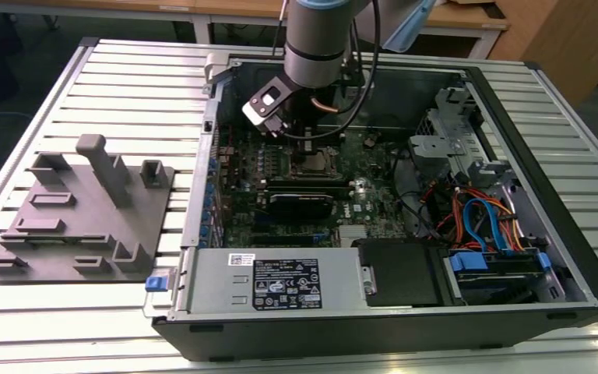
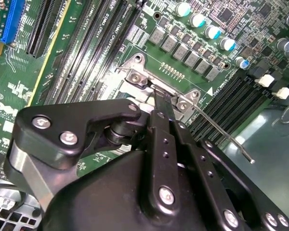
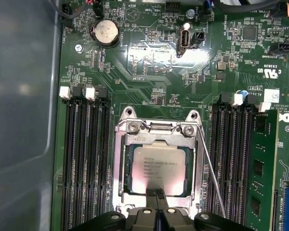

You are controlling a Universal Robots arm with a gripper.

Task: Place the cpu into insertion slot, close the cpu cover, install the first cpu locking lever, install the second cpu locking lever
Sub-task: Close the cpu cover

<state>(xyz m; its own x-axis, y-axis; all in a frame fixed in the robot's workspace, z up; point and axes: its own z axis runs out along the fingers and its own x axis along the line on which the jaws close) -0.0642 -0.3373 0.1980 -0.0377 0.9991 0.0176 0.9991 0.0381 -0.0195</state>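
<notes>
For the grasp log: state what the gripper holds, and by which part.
Nothing visibly held. The gripper is shut, tips at the edge of the cpu cover, beside the cpu; whether they pinch that edge cannot be told.

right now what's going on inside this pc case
A robot arm's black gripper is reaching into the open black computer case. The small square silver-grey cpu sits in the insertion slot on the green motherboard, and the thin silvery cpu cover lies flat around it. The gripper's fingertips are together at the socket's edge, with nothing visibly between them. A thin wire locking lever angles out loose beside the socket.
</notes>
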